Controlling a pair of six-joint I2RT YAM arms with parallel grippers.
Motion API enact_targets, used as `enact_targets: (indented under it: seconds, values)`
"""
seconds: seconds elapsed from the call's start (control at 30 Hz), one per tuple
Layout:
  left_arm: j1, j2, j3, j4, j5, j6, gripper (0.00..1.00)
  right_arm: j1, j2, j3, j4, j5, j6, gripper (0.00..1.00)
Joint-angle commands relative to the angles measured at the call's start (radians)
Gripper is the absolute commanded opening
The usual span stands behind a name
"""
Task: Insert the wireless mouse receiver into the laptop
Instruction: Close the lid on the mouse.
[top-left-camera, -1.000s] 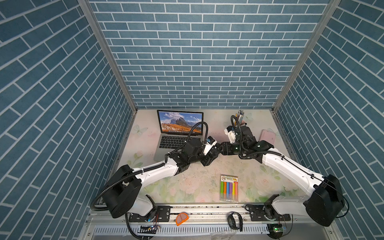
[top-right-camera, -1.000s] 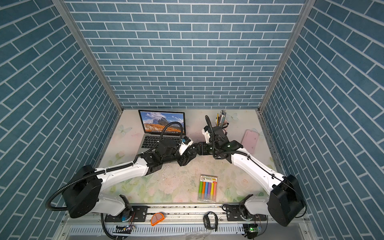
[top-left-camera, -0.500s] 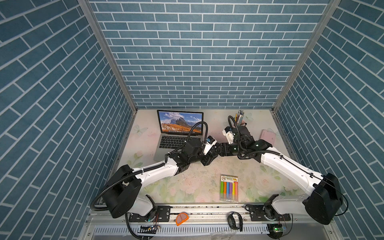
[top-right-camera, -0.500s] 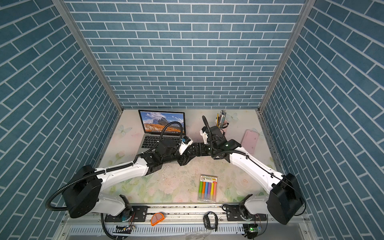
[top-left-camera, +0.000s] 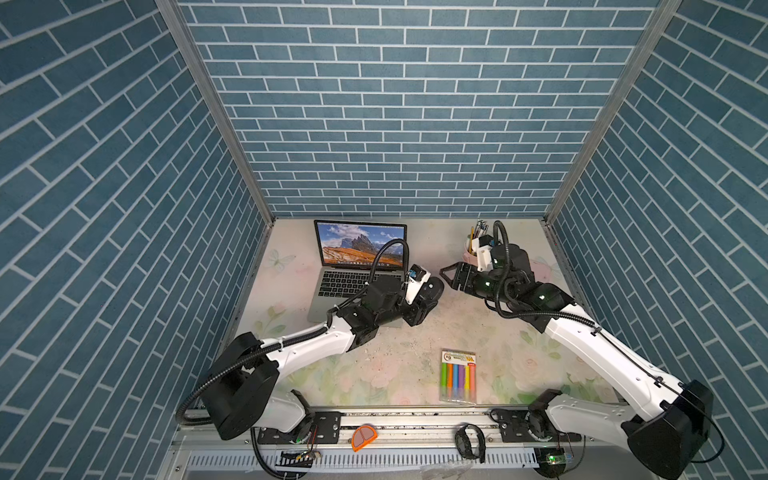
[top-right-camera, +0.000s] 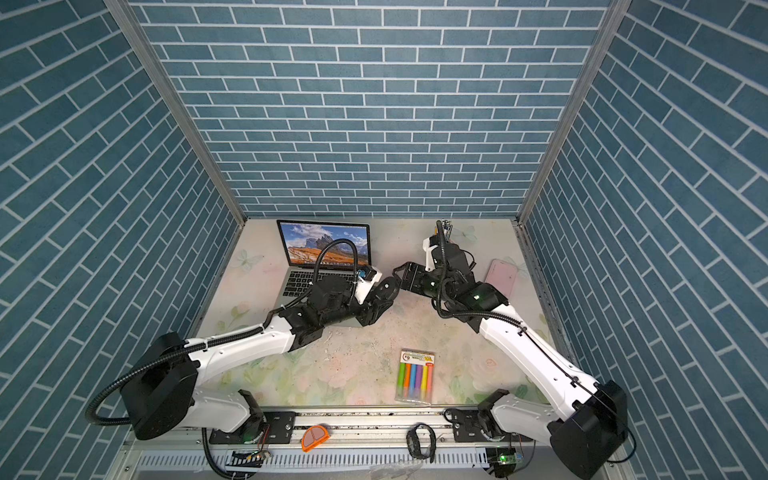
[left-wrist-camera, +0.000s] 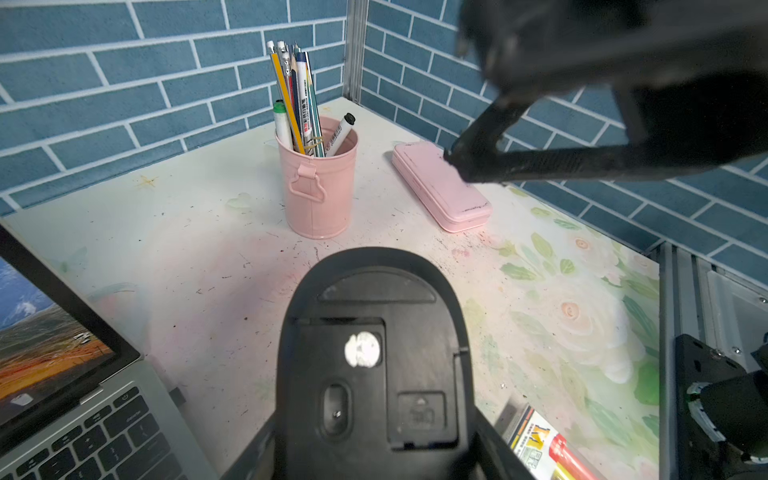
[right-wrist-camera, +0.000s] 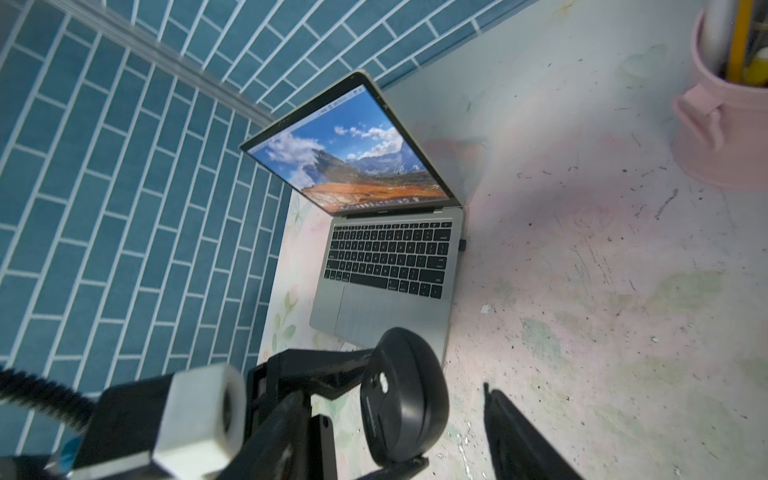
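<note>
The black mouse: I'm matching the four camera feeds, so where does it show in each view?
Top view: mouse mid-table, off the laptop's front right corner.
Top view: mouse at the same spot.
Left wrist: close up, underside facing the camera, pink pen cup beyond.
Right wrist: close up, by the laptop's front edge.
Shared landmark: the laptop's mountain screen.

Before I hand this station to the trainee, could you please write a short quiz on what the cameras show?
1. Which pincer grips the black mouse?
2. True or false: the laptop stands open with its screen lit.
3. The pink cup holds: A) pens and pencils, B) scissors, C) nothing.
Key: 1 the left pincer; 2 true; 3 A.
</note>
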Motion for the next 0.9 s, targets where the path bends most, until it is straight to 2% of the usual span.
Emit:
enact_targets:
  seconds: [0.0, 0.17, 0.53, 0.87]
  values:
    - [0.004, -0.025, -0.015, 0.059, -0.002, -0.058, 0.47, -0.014, -0.005, -0.046, 0.069, 0.016, 0.163, 0.64]
    - [0.004, -0.034, -0.025, 0.070, -0.002, -0.070, 0.47, -0.020, -0.009, -0.101, 0.148, 0.029, 0.203, 0.53]
    - [0.004, -0.008, 0.009, 0.062, 0.018, -0.120, 0.45, -0.018, 0.027, -0.147, 0.255, -0.002, 0.237, 0.50]
    - [0.004, 0.010, 0.030, 0.092, 0.027, -0.155, 0.35, -0.017, 0.076, -0.158, 0.296, -0.035, 0.270, 0.38]
